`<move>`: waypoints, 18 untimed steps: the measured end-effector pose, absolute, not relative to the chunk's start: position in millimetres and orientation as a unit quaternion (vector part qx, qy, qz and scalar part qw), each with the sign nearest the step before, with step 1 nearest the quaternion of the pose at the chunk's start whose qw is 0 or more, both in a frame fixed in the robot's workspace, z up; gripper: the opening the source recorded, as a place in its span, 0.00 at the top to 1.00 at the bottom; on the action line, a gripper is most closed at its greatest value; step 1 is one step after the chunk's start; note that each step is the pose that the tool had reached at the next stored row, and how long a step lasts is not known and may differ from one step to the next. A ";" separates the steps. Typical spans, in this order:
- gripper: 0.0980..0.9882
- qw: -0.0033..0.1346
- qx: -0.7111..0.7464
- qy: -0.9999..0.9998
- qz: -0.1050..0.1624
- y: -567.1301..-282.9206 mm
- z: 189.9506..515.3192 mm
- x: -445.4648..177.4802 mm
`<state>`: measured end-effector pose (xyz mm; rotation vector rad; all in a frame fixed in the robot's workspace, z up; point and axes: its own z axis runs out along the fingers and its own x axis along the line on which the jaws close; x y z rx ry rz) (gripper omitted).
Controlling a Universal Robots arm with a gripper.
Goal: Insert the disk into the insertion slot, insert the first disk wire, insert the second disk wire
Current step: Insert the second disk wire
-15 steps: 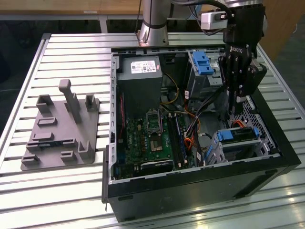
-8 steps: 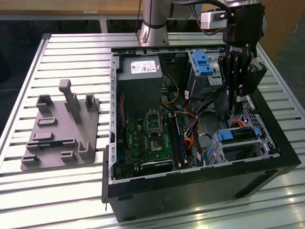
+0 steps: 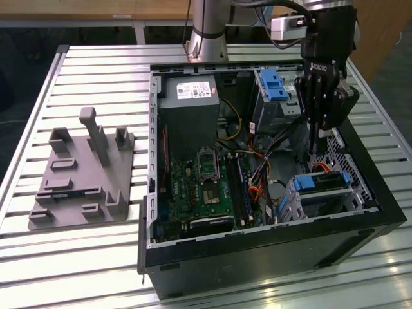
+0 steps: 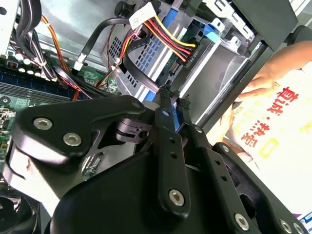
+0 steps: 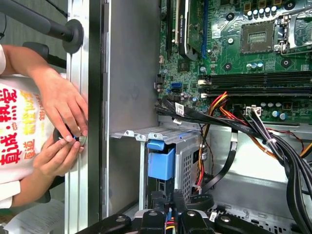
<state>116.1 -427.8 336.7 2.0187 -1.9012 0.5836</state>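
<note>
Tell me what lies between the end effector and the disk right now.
A black connector trailing yellow, red and black wires lies between the end effector and the disk in its blue caddy, seen in the second wrist view.

Robot lab: slatted table (image 3: 96, 71), open computer (image 3: 257, 257)

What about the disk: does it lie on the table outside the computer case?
No, in the exterior view the disk sits in the insertion slot inside the computer case.
</note>
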 end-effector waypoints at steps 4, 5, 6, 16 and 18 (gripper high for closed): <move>0.89 0.154 0.704 -0.663 0.204 -427.8 336.6 116.1; 0.89 0.154 0.704 -0.663 0.204 -427.8 336.5 116.1; 0.89 0.154 0.704 -0.663 0.204 -427.8 336.5 116.1; 0.89 0.171 0.709 -0.659 0.185 -427.8 336.5 128.3; 0.89 0.180 0.711 -0.656 0.177 -427.8 336.5 131.9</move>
